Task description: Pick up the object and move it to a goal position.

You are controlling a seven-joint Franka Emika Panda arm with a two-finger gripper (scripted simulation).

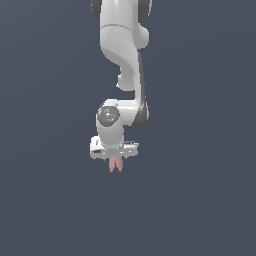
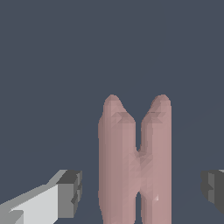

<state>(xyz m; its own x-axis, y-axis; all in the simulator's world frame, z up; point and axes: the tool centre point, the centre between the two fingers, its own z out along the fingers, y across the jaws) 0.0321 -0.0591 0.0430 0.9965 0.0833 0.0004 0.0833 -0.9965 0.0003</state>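
Observation:
The object [image 1: 115,164] is a small pale pink piece with two lobes joined at a pinched middle. In the exterior view it shows just below the white hand of my arm. In the wrist view the object [image 2: 133,162] stands between my two fingers. My gripper [image 1: 115,156] is open, with one grey fingertip [image 2: 71,192] on one side and the other fingertip [image 2: 213,186] on the far side. Both pads are apart from the object, with a visible gap on each side. The gripper [image 2: 142,189] straddles the piece without touching it.
The white arm [image 1: 122,60] comes down from the top of the exterior view. A plain dark grey-blue surface [image 1: 200,200] fills everything around it. No goal marker shows in either view.

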